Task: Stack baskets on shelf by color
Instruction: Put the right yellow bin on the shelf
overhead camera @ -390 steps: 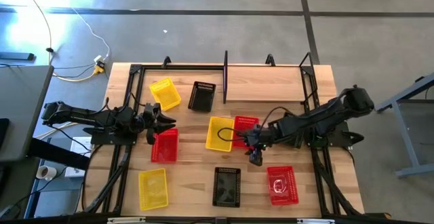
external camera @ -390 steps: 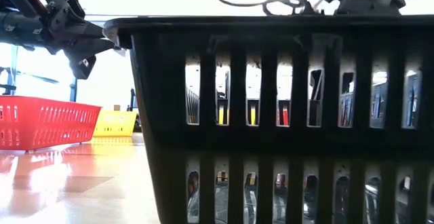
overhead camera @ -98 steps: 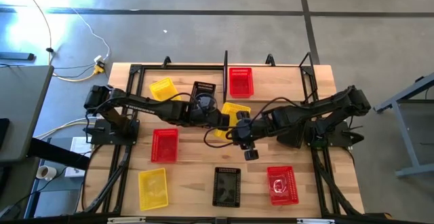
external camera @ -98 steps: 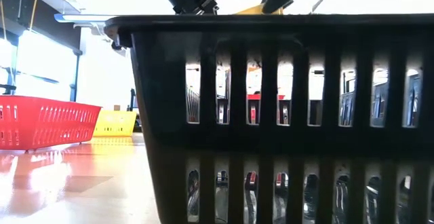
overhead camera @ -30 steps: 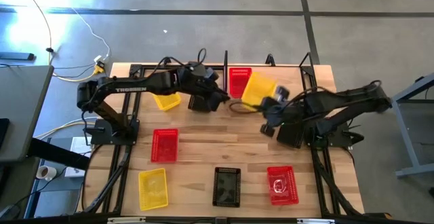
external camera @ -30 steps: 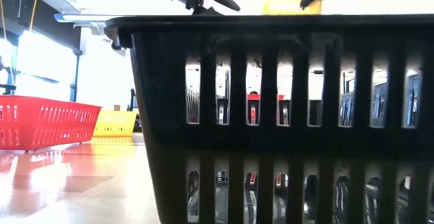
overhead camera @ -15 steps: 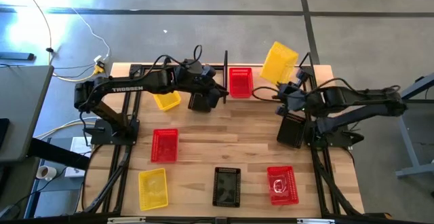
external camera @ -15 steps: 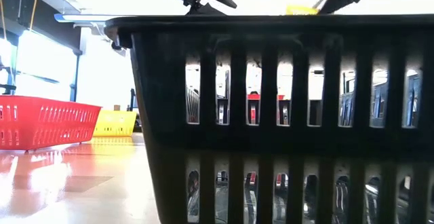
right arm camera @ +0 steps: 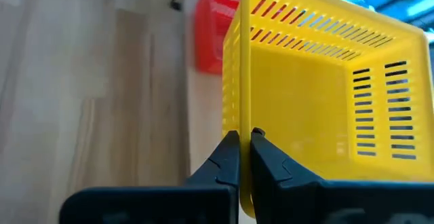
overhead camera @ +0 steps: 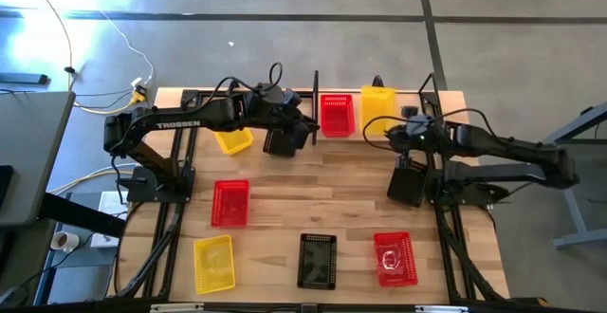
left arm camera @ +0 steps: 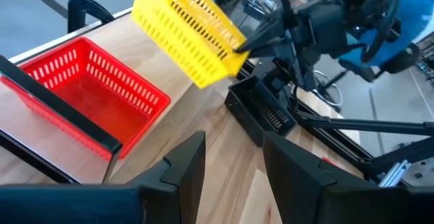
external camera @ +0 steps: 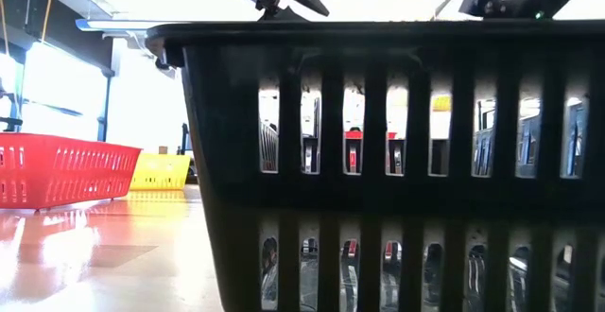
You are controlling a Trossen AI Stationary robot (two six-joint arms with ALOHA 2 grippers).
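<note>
yellow basket (overhead camera: 377, 107) lowered beside red basket (overhead camera: 336, 115) | right gripper (right arm camera: 245, 157) clamped on rim

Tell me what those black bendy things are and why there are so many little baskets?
They are two robot arms at a wooden table. One picture looks straight down, one peeks across the tabletop, and two come from cameras on the arms' wrists. Small red, yellow and black baskets lie about. The right tool pinches the wall of a yellow basket, holding it beside a red basket that sits on the shelf. The left tool is open and holds nothing.
</note>
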